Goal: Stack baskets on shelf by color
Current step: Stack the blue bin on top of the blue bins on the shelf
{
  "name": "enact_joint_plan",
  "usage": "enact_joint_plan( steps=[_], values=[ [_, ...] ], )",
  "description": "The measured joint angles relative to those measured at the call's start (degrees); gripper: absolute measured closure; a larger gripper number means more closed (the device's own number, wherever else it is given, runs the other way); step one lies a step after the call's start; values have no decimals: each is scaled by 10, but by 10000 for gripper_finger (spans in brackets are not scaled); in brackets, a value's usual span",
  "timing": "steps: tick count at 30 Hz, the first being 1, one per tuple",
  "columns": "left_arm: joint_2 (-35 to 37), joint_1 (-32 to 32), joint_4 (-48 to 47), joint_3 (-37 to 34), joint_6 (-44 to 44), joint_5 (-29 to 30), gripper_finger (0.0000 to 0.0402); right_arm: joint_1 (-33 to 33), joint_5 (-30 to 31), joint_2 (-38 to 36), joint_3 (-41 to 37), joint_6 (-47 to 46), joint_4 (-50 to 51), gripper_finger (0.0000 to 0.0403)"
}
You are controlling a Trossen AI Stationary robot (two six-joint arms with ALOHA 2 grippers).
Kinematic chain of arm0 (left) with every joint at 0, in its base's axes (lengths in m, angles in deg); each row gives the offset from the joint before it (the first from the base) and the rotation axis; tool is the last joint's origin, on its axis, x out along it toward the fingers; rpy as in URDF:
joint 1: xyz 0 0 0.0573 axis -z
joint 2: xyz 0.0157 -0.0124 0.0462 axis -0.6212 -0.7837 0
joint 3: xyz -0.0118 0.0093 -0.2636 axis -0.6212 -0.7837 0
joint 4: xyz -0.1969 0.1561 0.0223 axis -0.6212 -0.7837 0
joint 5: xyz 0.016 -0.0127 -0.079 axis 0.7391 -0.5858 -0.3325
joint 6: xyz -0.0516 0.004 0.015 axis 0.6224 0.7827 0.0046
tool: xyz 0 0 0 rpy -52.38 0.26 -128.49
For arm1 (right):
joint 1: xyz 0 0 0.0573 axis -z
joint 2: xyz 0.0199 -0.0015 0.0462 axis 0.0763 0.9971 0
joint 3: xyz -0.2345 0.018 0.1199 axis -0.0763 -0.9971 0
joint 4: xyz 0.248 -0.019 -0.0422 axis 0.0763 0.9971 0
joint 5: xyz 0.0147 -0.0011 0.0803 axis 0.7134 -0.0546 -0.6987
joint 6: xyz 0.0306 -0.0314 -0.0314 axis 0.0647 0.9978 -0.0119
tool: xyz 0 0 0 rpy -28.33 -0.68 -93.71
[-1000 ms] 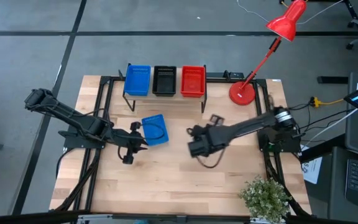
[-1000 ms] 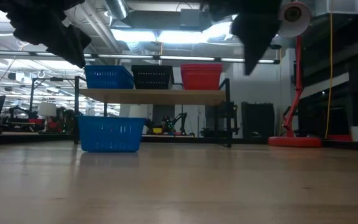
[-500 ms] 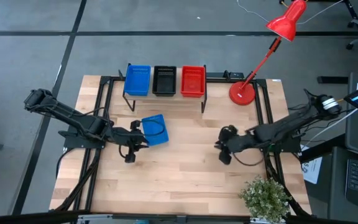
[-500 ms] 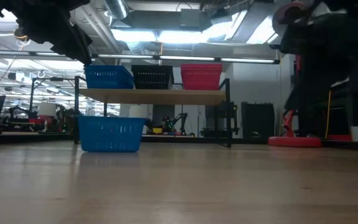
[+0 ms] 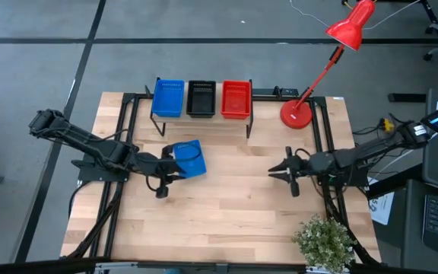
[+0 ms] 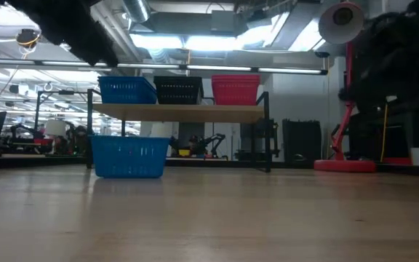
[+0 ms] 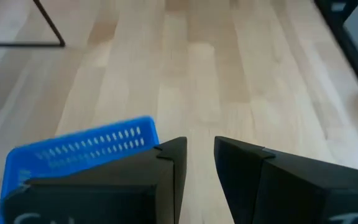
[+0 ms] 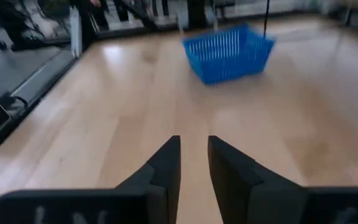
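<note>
Loose blue slotted plastic basket [image 5: 189,158] on wooden bench [image 5: 226,221], in front of light-wood shelf [image 5: 201,116]; probably light, thin-walled, slightly flexible; best pinched on one rim wall; left claw [image 5: 163,176] just beside it, slightly parted, empty; right claw [image 5: 289,173] well apart, slightly parted, empty.

Blue basket [image 5: 189,158] upright on tabletop; three baskets, perhaps stacked, on shelf [image 5: 201,118].

1. I see a light-wood plank worktop [image 5: 226,221] carrying everything.
2. At its far edge stands the low light-wood shelf on thin black legs [image 5: 201,120].
3. On the shelf sit a blue slotted plastic basket [image 5: 169,98], a black one [image 5: 201,98] and a red one [image 5: 236,99], side by side.
4. Another blue slotted basket [image 5: 189,158] lies on the worktop, near the shelf.
5. A red desk lamp's round base [image 5: 296,113] and a green potted plant [image 5: 325,242] also rest on the worktop.
</note>
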Motion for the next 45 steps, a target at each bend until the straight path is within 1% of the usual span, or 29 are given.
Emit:
enact_joint_plan(
  steps=[3, 5, 7, 11, 14, 18, 23, 26, 29, 33, 36, 38, 41, 45],
  values=[
    [0, -2, 30, 0, 1, 10, 327, 0, 1, -55, -15, 66, -1, 321],
    [-1, -13, 43, 0, 20, 14, 327, 2, 1, -90, -29, 94, 1, 321],
    [-12, -31, 44, 0, 39, 13, 327, 6, 2, -126, -39, 98, 20, 321],
    [-42, -68, 37, 0, 28, 13, 327, 8, 6, -179, -39, 108, 62, 321],
    [-60, -86, 40, 0, 27, 11, 327, 13, 6, -213, -39, 139, 65, 322],
    [-101, -105, 34, 0, 29, -3, 327, 22, 6, -242, -39, 144, 73, 322],
    [-130, -106, 35, 0, 29, -7, 327, 26, 6, -253, -39, 93, 113, 322],
    [-140, -106, 34, 0, 33, -35, 323, 26, 6, -252, -39, 79, 120, 322],
    [-139, -106, 36, 0, 57, -57, 307, 26, 6, -252, -39, 82, 120, 322],
    [-139, -103, 35, 0, 95, -65, 275, 26, 6, -252, -39, 82, 121, 322],
    [-139, -93, 35, 0, 105, -63, 256, 26, 6, -252, -39, 84, 125, 322],
    [-139, -85, 35, 0, 105, -50, 251, 26, 6, -252, -39, 85, 126, 322],
    [-139, -75, 35, 0, 105, -24, 250, 26, 6, -252, -39, 83, 126, 321],
    [-151, -61, 37, 0, 107, -6, 249, 26, 6, -252, -39, 84, 127, 322]
  ],
)
